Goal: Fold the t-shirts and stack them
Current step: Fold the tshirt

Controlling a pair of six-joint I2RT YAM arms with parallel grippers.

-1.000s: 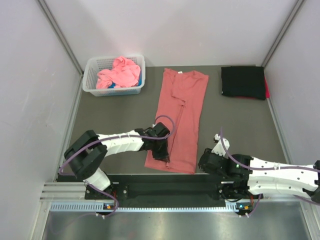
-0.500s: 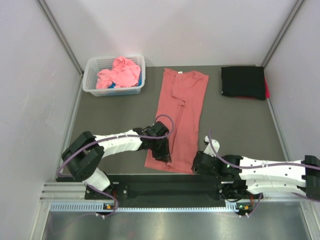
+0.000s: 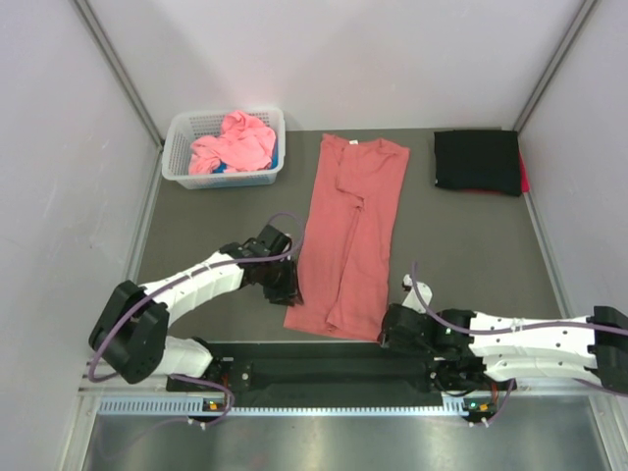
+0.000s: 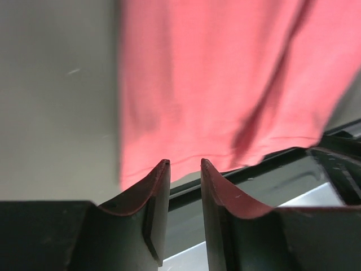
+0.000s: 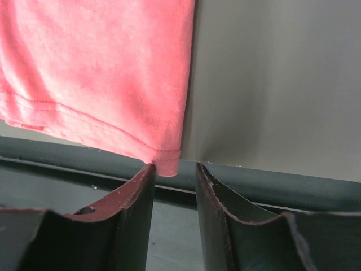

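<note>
the left gripper (image 3: 283, 287) has backed off the salmon-red t-shirt (image 3: 353, 231), a long strip lying mid-table, to its near-left corner, while the right gripper (image 3: 389, 334) closes on the near-right corner, both narrowly parted and empty, seemingly readying the next fold.

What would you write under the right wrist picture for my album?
Open right gripper poised at the hem corner of the salmon-red t-shirt.

Looking like a robotics lab cell, not a home: plain white panels (image 3: 59, 147) closing in a dark grey tabletop (image 3: 206, 216) on three sides, slotted aluminium rail (image 3: 334, 404) running along the near edge, left arm (image 3: 196, 283) and right arm (image 3: 530, 339) sitting bolted there, bare metal sheet (image 3: 324, 444) lying in front.
</note>
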